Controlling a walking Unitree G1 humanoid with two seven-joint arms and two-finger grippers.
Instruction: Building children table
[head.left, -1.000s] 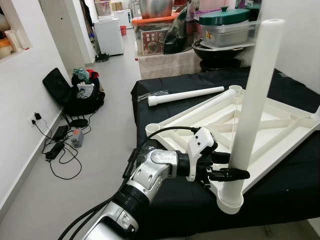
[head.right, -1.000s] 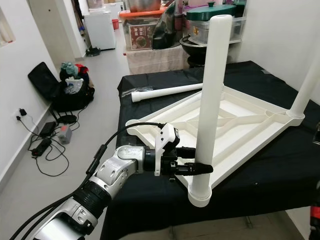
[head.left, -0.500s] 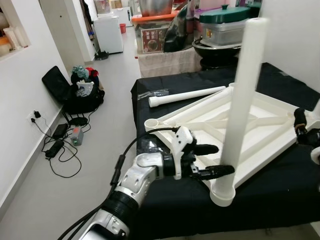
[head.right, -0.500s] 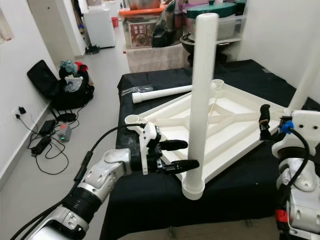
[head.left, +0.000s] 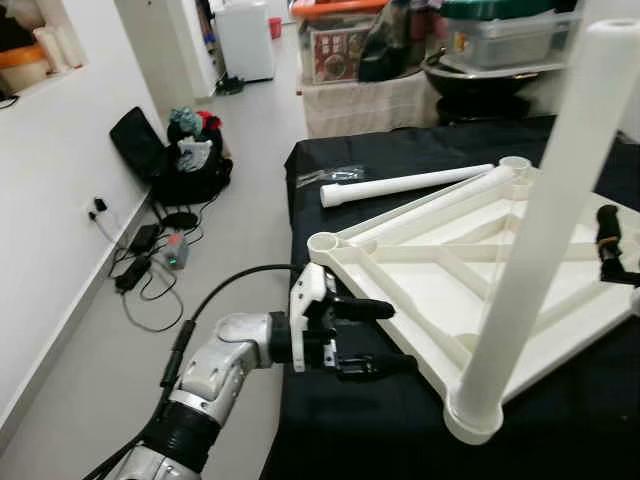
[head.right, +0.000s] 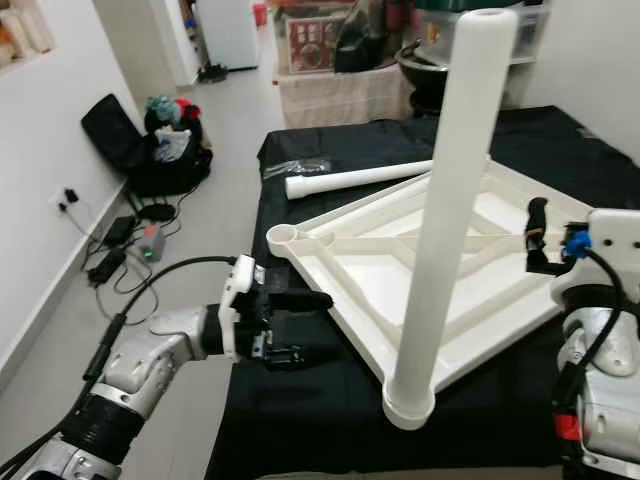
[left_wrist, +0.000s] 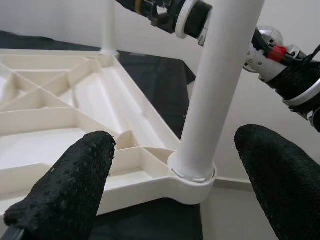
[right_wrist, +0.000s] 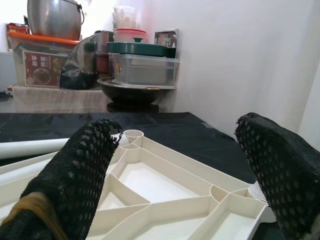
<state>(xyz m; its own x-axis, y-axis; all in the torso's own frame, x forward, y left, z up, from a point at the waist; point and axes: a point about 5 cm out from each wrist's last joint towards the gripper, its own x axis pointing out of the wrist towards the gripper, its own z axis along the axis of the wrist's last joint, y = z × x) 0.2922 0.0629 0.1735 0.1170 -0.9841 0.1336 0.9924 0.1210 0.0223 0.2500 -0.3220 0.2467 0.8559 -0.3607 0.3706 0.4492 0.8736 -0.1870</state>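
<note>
Left eye view shows our upturned tabletop on the black table with two legs socketed, a loose leg waiting, both our left gripper and right gripper spread wide, empty.

Black-draped table, carrying an upturned white tabletop with one leg standing upright in its near corner socket. Beyond it, a loose white leg flat on the cloth, beside a clear plastic bag.
</note>
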